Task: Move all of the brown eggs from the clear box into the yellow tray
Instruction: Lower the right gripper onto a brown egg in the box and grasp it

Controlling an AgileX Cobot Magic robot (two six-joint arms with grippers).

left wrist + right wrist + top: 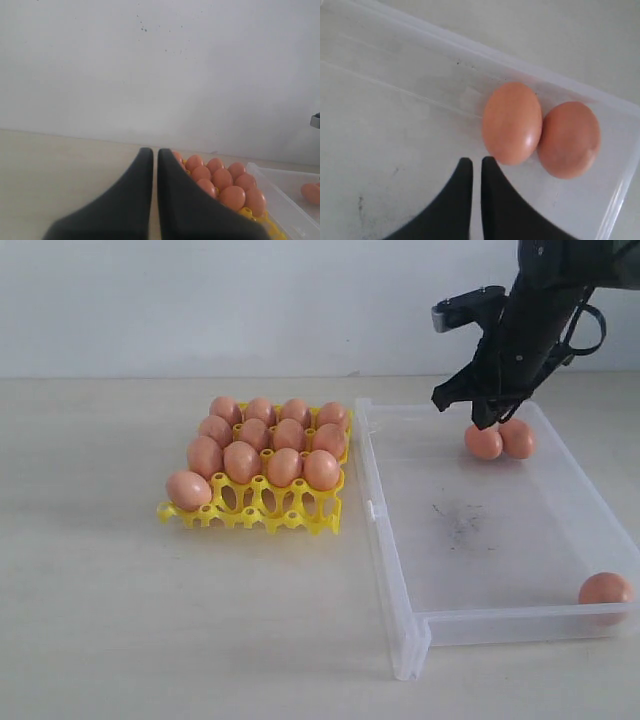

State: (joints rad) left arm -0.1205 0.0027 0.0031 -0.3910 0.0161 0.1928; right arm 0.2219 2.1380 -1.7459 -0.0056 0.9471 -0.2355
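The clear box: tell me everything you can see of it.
The clear box is a shallow rectangular bin of transparent plastic with low walls. It lies flat on the pale table, close beside the yellow tray on that tray's right. Dark specks mark its floor. Three brown eggs lie inside: two touching at the far end, one in the near right corner. The right tool, shut, hangs over the pair.

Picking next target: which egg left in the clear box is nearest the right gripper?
The tray-side egg of the touching pair, beside the right gripper; the lone egg lies far off.
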